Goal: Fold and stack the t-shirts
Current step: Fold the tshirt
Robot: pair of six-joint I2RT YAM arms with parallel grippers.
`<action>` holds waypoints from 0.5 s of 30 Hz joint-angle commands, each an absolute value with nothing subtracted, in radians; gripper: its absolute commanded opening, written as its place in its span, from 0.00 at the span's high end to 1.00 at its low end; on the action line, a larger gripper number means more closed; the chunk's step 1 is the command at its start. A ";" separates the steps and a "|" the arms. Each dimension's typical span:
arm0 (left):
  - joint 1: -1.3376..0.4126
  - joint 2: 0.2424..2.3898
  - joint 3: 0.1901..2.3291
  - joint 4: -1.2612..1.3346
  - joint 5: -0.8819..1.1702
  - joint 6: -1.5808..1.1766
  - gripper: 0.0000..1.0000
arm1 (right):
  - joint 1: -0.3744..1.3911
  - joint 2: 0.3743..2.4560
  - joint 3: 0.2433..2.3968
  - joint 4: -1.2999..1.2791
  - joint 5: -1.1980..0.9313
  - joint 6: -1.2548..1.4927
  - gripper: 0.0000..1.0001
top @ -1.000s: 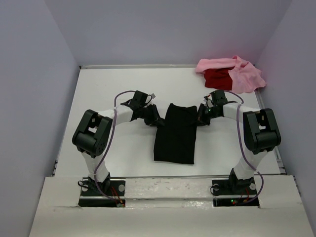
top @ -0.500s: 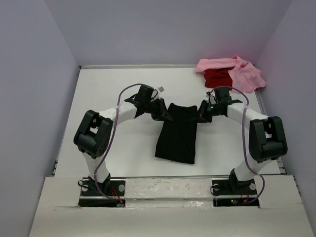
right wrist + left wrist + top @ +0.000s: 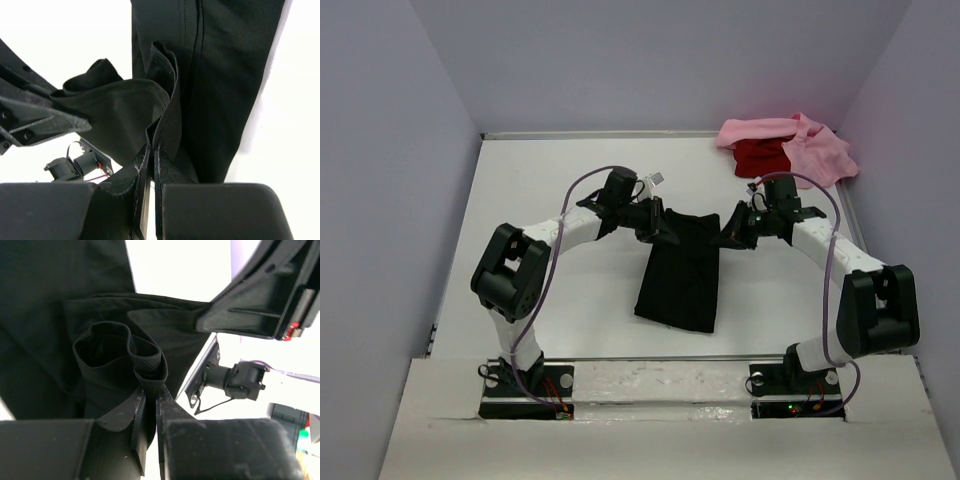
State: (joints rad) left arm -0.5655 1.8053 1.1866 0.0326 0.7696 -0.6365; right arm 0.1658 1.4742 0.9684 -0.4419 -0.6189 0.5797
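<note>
T-shirts, three counted on the desk (image 3: pixel 550 190); none fully folded, none stacked.

1. Black t-shirt (image 3: pixel 678 275): mid-desk, between my two arms. I judge its sides are already turned in, since it lies as a long narrow strip running from the near edge toward the far wall. The near end rests flat on the desk and the far end is raised, one corner held by each arm. I reckon the crosswise fold, far end brought over near end, is the step in hand and not yet done.

2. Pink t-shirt (image 3: pixel 815 150): far right corner of the desk, loose and crumpled, draped partly over item 3. Untouched; folding is left to do.

3. Red t-shirt (image 3: pixel 760 157): same heap, mostly under the pink one, only a dark red patch showing. Unfolded.

4. Left gripper (image 3: pixel 658 228): jaws pinched tight on a bunched far-left corner of the black cloth.

5. Right gripper (image 3: pixel 728 232): jaws clamped on the far-right corner, with layered hems between them.

Remaining: finish item 1, fold items 2 and 3, then build the stack.
</note>
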 commanded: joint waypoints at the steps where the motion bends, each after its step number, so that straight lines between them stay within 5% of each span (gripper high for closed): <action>1: -0.577 1.796 1.215 0.090 0.850 -0.626 0.80 | 0.175 1.431 0.959 -0.474 -0.583 0.597 1.00; 15: -0.578 1.925 1.224 0.074 0.847 -0.608 0.79 | 0.175 1.552 0.994 -0.488 -0.503 0.569 1.00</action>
State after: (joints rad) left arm -0.5743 1.9224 1.1870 0.0723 0.8154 -0.6338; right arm 0.1658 1.5326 0.9642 -0.4843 -0.5377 0.5869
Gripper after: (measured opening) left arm 0.214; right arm 0.087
